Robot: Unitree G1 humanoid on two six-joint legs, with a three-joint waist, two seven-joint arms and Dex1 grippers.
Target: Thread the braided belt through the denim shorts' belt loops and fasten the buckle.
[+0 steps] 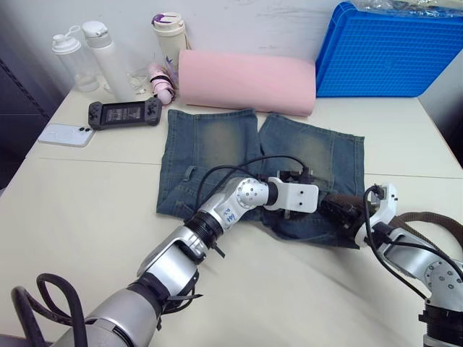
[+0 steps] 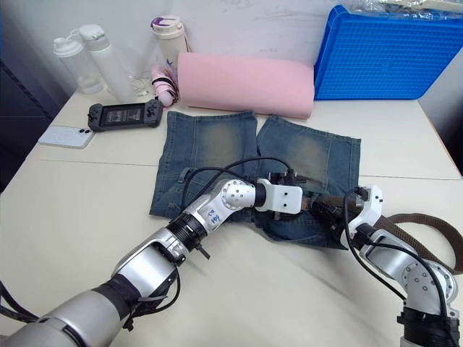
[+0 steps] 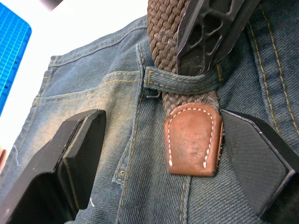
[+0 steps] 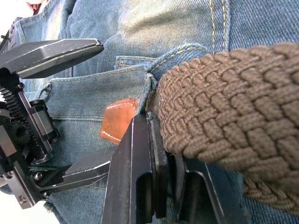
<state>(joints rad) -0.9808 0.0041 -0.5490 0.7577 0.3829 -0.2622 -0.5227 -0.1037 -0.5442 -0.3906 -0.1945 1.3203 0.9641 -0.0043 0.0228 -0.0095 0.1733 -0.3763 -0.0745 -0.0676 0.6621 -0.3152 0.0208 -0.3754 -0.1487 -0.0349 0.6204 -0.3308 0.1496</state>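
Observation:
The denim shorts lie flat mid-table, waistband toward me. The braided belt runs in from the right. Its brown leather tip has come through a belt loop on the waistband. My left gripper is open, one finger on each side of that tip, touching neither. My right gripper is shut on the braided belt just before the loop, pressing it onto the denim. The buckle is out of view.
A pink roll lies behind the shorts and a blue crate stands at the back right. A game controller, a white phone and bottles are at the back left. The table spreads bare to the left.

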